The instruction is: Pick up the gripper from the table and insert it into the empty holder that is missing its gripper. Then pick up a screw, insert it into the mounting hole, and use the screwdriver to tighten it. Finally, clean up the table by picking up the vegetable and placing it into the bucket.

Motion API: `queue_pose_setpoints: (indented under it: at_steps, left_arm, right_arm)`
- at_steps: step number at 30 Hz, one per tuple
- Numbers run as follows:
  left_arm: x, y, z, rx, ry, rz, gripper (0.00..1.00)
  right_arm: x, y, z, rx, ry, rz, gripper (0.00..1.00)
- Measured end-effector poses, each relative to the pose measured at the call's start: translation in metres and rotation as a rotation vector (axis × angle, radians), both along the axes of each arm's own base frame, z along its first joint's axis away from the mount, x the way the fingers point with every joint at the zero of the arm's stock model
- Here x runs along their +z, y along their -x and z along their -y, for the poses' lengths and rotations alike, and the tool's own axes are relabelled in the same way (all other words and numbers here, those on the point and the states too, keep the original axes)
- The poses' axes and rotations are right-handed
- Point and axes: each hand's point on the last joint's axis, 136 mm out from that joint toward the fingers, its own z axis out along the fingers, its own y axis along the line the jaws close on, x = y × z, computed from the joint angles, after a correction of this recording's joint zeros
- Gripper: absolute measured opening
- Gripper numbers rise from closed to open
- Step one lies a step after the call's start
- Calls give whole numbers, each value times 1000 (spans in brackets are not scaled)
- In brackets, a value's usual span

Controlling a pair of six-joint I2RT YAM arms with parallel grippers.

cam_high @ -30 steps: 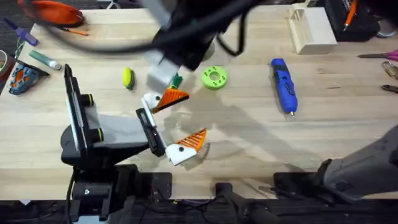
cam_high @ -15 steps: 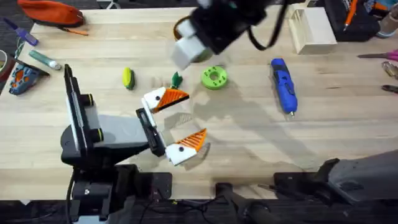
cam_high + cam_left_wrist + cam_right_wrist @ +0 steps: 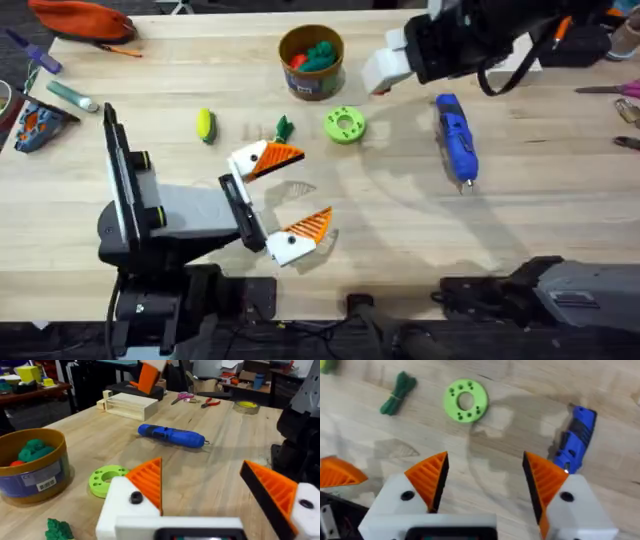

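Observation:
My left gripper (image 3: pixel 288 197) rests low on the table, open, with an orange pad on each white finger (image 3: pixel 147 482). A green leafy vegetable (image 3: pixel 284 128) lies on the wood just beyond it, also seen as the vegetable (image 3: pixel 397 394). The mustard bucket (image 3: pixel 311 60) stands at the back centre with green and red pieces inside. On the right lies the blue screwdriver (image 3: pixel 455 135). My right gripper (image 3: pixel 392 58) hangs high between bucket and screwdriver, open and empty, as gripper (image 3: pixel 485 482). I see no loose orange gripper; the screw is too small to make out.
A green disc with holes (image 3: pixel 345 125) sits between the vegetable and the screwdriver. A small yellow-green piece (image 3: pixel 205 125) lies to the left. A wooden box (image 3: pixel 500 45) stands at the back right. Tools and bags line the far left and right edges.
The right arm has swung from above the vegetable and disc toward the back right, uncovering the bucket. The left arm and the table's objects have stayed put.

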Motion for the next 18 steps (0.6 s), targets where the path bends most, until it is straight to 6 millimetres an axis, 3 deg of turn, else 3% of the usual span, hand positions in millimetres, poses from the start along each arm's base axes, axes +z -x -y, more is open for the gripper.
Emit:
queue_pose_setpoints:
  at_steps: [12,18]
  left_arm:
    - [0,0,0,0,0,0,985]
    - [0,0,0,0,0,0,985]
  right_arm:
    - [-11,-27,76,-255,29,-21,864]
    - [-11,-33,100,-328,30,-22,864]
